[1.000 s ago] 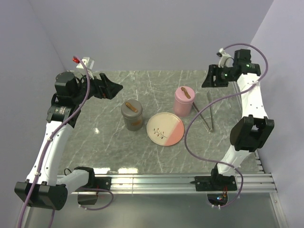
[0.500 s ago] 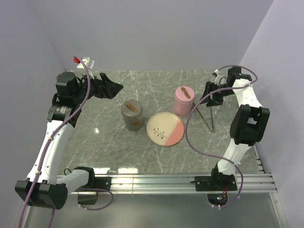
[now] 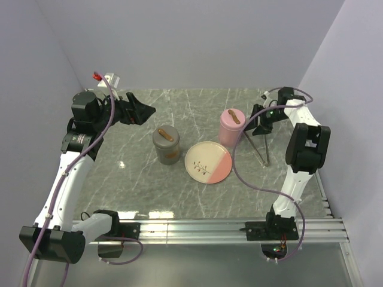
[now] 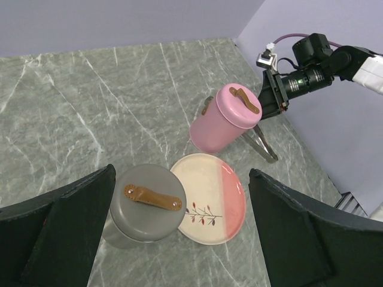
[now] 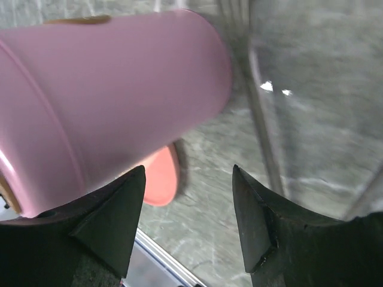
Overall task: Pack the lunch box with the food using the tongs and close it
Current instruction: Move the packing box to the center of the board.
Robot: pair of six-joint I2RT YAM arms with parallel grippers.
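The tongs (image 3: 263, 149) are seen lying flat on the marble table (image 3: 137, 185) at 3 o'clock of the pink container (image 3: 231, 125), their joined end toward 6 o'clock. The right gripper (image 3: 257, 124) is held low over their spread 12 o'clock end, fingers (image 5: 114, 221) parted with nothing clamped between them. The left gripper (image 3: 142, 111) is raised at 10 o'clock of the table, spread wide and empty. The plate (image 3: 208, 162) is set at 7 o'clock of the pink container, with the grey container (image 3: 166, 145) at the plate's 10 o'clock.

This is looking like a robot lab. Two arms (image 3: 66, 173) are standing bolted to a rail (image 3: 197, 227), plain walls (image 3: 197, 42) enclosing the table (image 3: 137, 185).
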